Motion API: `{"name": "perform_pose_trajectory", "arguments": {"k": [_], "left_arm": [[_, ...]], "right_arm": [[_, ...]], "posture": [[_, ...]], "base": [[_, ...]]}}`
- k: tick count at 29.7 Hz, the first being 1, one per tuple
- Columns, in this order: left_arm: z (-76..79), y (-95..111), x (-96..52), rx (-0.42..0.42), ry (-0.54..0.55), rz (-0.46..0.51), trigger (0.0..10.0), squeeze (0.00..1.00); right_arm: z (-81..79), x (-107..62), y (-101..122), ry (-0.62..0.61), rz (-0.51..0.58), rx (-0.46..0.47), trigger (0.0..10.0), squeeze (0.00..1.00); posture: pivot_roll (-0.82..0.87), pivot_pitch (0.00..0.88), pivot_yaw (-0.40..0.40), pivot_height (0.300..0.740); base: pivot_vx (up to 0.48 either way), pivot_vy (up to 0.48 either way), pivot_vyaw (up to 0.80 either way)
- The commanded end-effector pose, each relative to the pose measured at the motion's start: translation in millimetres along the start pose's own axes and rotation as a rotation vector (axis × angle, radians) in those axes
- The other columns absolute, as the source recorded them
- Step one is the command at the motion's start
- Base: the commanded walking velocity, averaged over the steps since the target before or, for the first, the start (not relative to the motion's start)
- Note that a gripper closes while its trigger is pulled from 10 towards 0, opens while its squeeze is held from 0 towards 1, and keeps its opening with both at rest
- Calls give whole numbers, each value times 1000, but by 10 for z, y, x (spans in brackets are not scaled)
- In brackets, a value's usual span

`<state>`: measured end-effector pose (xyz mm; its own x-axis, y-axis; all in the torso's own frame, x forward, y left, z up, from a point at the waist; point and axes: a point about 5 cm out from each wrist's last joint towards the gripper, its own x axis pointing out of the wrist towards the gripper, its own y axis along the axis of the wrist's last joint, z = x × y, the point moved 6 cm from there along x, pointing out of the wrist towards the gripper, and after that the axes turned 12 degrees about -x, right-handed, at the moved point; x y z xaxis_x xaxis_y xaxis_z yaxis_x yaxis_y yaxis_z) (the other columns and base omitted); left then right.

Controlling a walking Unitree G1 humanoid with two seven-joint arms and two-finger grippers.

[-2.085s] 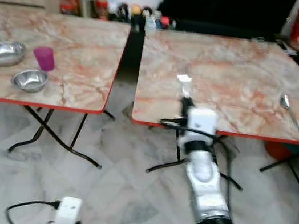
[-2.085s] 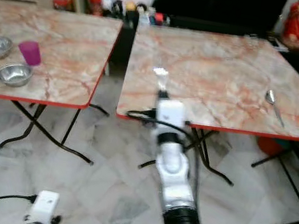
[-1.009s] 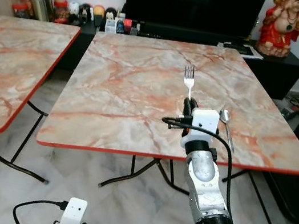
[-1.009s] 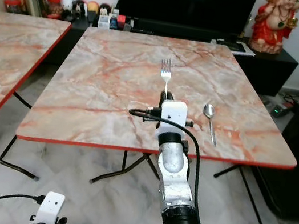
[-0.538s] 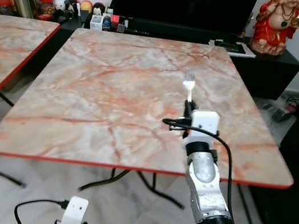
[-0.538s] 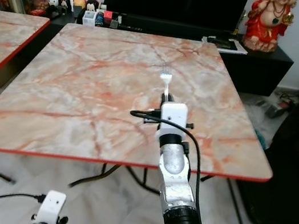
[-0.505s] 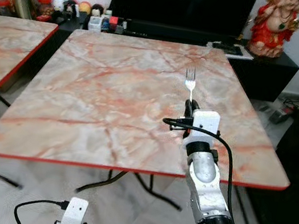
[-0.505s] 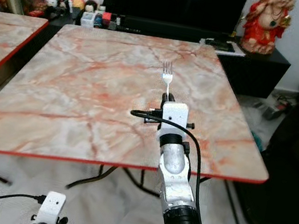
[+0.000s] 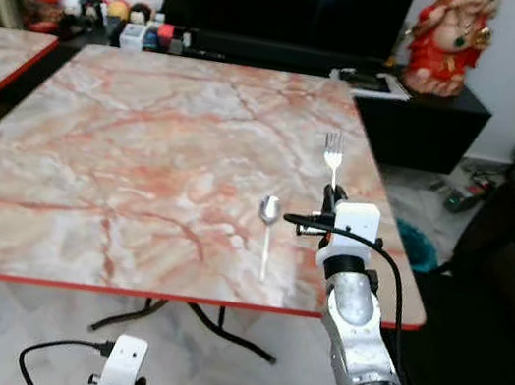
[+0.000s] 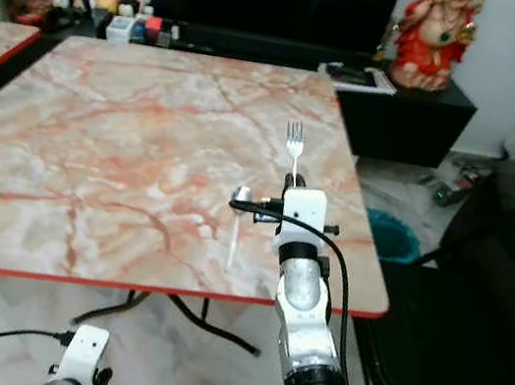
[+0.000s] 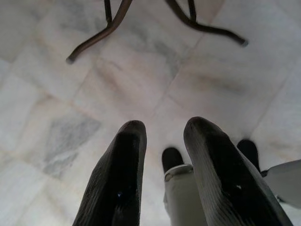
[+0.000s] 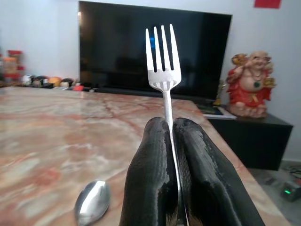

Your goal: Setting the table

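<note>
A fork [image 9: 332,156] is pinched about level between the pressed-together fingers of the right gripper [image 9: 331,198], tines forward, above the near right part of the marble table [image 9: 127,140]. Just to its left, a spoon [image 9: 268,224] lies flat on the table, bowl far and handle near, so the fork's setting spot is judged to lie beside it. The left gripper [image 11: 164,165] hangs over the floor, fingers spread and holding nothing.
</note>
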<state>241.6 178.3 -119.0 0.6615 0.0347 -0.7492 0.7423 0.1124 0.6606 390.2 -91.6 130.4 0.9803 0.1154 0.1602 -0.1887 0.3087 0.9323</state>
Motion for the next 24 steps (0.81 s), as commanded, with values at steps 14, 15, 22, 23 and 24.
{"name": "perform_pose_trajectory", "arguments": {"k": [14, 15, 22, 23, 24], "left_arm": [[-153, -50, -20, -15, 43, -14, 10000, 0], [-153, -50, -20, -16, 43, -14, 10000, 0], [-153, -34, -16, -18, 45, -11, 10000, 0], [-153, -33, -16, -19, 45, -11, 10000, 0], [-153, -33, -16, -19, 45, -11, 10000, 0]], "right_arm": [[-77, -52, -221, 16, -86, 12, 10000, 0], [-76, -52, -231, 16, -90, 14, 10000, 0], [-55, -107, -514, -4, -207, 20, 10000, 0], [-43, -100, -574, -10, -245, -1, 10000, 0], [-43, -100, -574, -10, -245, -1, 10000, 0]], "posture": [[-39, 0, 32, 740], [-39, 0, 32, 740], [-36, 0, 29, 740], [-33, 0, 30, 740], [-33, 0, 30, 740]], "base": [[0, 0, 0], [0, 0, 0], [0, 0, 0], [0, 0, 0], [0, 0, 0]]}}
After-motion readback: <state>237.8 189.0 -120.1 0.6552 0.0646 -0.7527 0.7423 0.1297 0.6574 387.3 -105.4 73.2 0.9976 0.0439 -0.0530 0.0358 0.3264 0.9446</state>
